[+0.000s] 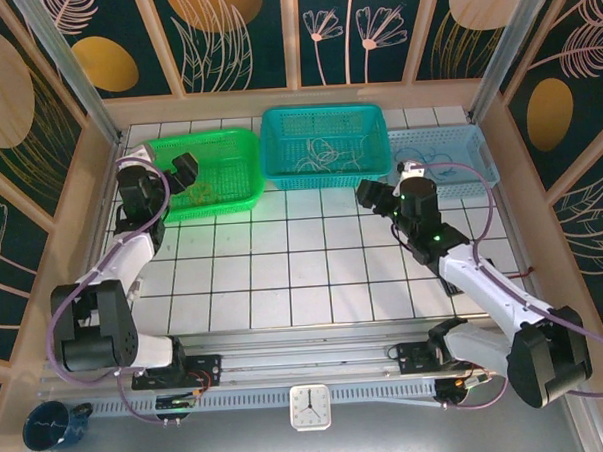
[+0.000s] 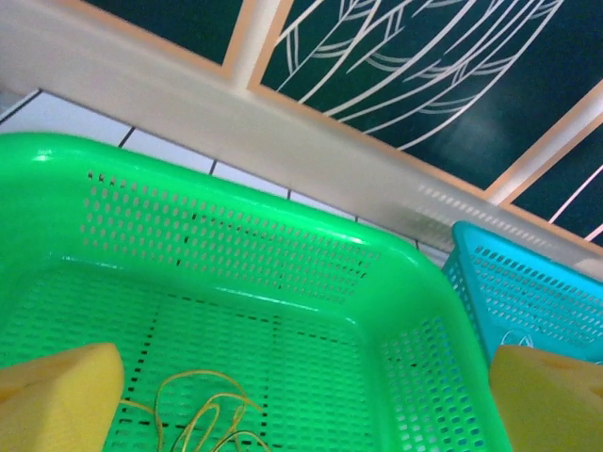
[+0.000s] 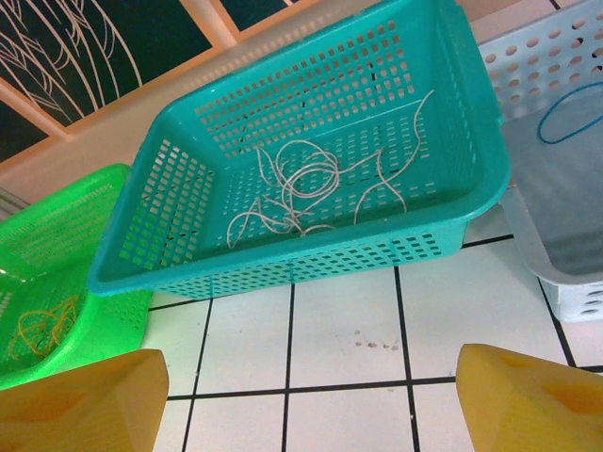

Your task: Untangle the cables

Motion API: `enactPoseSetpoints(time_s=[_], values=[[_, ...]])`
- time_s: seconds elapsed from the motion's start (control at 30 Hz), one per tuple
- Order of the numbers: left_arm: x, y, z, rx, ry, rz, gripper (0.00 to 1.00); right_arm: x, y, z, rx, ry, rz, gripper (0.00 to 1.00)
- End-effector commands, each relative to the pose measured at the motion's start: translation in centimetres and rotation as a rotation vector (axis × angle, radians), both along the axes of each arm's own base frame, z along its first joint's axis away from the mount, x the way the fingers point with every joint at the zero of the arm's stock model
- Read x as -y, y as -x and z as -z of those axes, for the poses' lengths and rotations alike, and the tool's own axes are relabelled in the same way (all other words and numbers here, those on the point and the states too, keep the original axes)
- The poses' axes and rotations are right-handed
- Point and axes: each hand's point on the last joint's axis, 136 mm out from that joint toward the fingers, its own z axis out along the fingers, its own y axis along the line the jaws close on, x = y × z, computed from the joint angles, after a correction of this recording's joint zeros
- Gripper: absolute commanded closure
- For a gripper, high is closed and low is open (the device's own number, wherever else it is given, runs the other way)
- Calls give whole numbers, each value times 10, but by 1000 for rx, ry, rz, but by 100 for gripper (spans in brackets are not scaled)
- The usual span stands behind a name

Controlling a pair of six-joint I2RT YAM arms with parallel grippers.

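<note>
Three cable groups: yellow cables (image 2: pixel 203 414) in the green basket (image 2: pixel 236 217) at far left, white cables (image 3: pixel 301 184) looped together in the teal basket (image 3: pixel 452 221) at centre, and a blue cable (image 3: pixel 570 113) in the pale basket (image 3: pixel 528 66) at right. Expect light, limp, thin wire that slips easily. Pinch a free end, not the tangle. Both the left end effector (image 2: pixel 301 400) and the right end effector (image 3: pixel 311 395) stand wide open and empty.

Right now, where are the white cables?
In the top view, the white cables lie in the teal basket, the middle one at the far edge, between the green basket and the blue basket.
</note>
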Motion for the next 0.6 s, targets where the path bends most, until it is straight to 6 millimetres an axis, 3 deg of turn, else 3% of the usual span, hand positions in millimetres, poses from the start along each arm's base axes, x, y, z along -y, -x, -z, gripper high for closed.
enactPoseSetpoints(time_s=[0.0, 0.03, 0.07, 0.17, 0.33, 0.57], values=[[-3, 9, -24, 55, -33, -7, 1, 4, 4, 2, 9, 34, -14, 15], [-3, 12, -27, 62, -34, -4, 1, 4, 5, 1, 12, 37, -17, 5], [-2, 16, -29, 66, -36, 0, 1, 5, 5, 1, 12, 43, -16, 1], [-1, 28, -40, 97, -46, 4, 1, 11, 3, 2, 8, 66, -1, 1], [-5, 52, -54, 155, -66, -29, 1, 37, -2, 6, 17, 106, 131, 1], [-15, 83, -39, 213, -125, -90, 1, 95, 2, 0, 140, 166, 413, 1]])
